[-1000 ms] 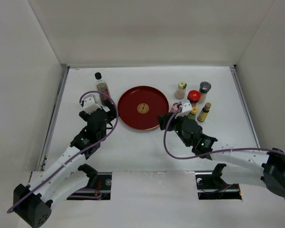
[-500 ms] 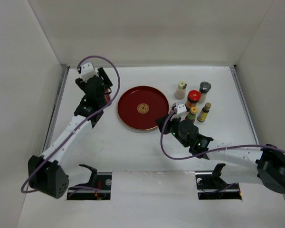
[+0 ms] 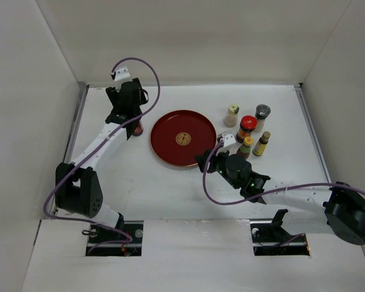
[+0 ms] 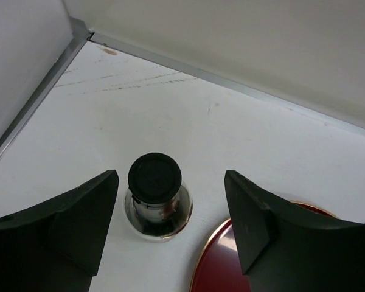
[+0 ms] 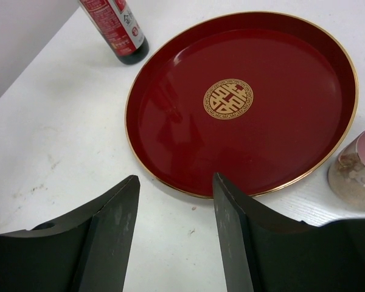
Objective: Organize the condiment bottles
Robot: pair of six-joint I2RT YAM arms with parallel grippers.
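A tall clear glass bottle with a black cap (image 4: 154, 176) stands upright left of the round red tray (image 3: 170, 131). My left gripper (image 4: 170, 180) hangs over it, open, one finger on each side of the cap and touching nothing. In the top view this gripper (image 3: 132, 114) hides most of the bottle (image 3: 137, 128). My right gripper (image 5: 175, 179) is open and empty above the table just in front of the tray (image 5: 292, 121). A pink-capped jar (image 5: 360, 167) stands to its right. The other condiment bottles, capped yellow-green (image 3: 233, 114), red (image 3: 247, 126), grey (image 3: 262, 115), gold (image 3: 261, 143) and yellow (image 3: 247, 146), are grouped right of the tray.
White walls close in the table on the left, far and right sides. A metal strip (image 4: 42, 91) runs along the left wall close to the black-capped bottle. The right wrist view also shows that bottle's red label (image 5: 117, 27).
My left arm has swung out and up from near the tray's left side to over the black-capped bottle, its jaws narrowing. My right gripper has drawn back left from the pink-capped jar and narrowed slightly.
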